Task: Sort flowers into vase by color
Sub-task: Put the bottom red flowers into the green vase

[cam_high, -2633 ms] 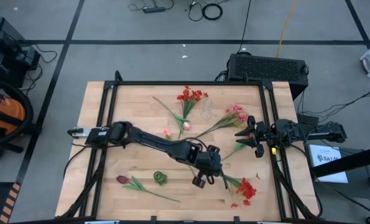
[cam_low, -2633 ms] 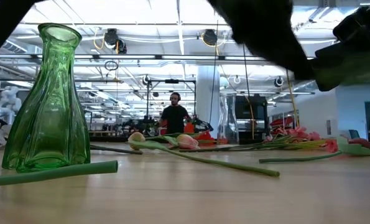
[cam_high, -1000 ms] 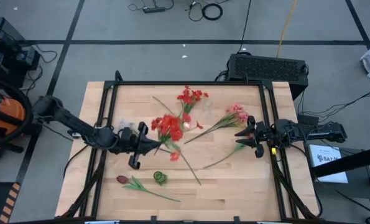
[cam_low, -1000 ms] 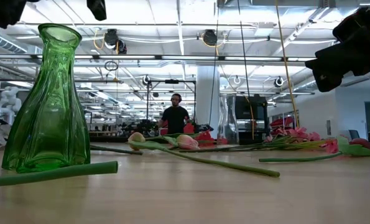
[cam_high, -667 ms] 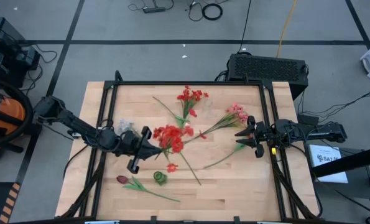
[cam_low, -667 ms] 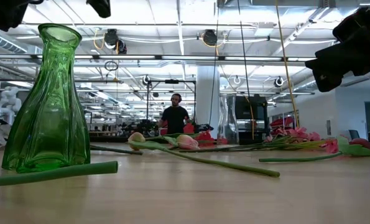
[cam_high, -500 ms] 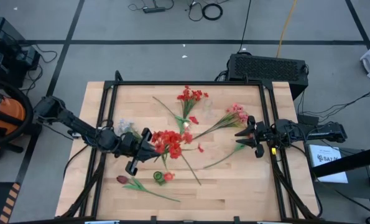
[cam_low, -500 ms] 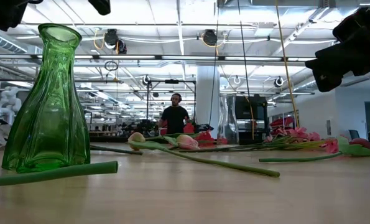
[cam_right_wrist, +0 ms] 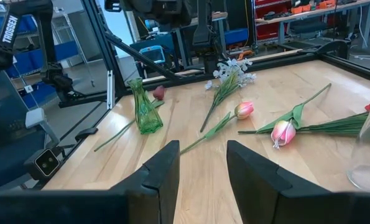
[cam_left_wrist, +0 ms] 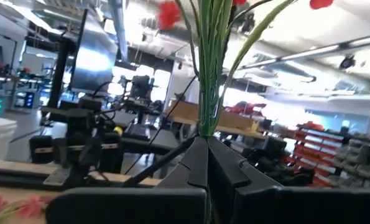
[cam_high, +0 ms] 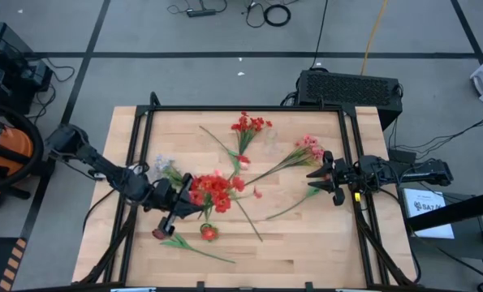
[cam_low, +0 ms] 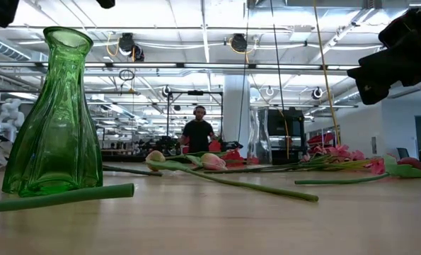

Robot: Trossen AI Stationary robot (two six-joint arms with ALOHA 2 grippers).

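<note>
the left gripper is clamped tight on the green stalks of a red blossom cluster, carried in the air over the near-left part of the table; the left wrist view shows the stalks pinched between the closed fingers and rising straight up. the green glass vase stands just below the bunch toward the near edge, and one red blossom seems to lie right over its mouth, so whether anything has gone in cannot be told. the step in hand looks like feeding the stalk ends into that narrow neck: to do it well, bring the cut ends directly above the opening, keep the stalks upright, lower slowly, and let go only once they are well inside, since a sideways nudge could tip the vase. the right gripper waits half open at the right edge beside the pink blooms, holding nothing.
</note>
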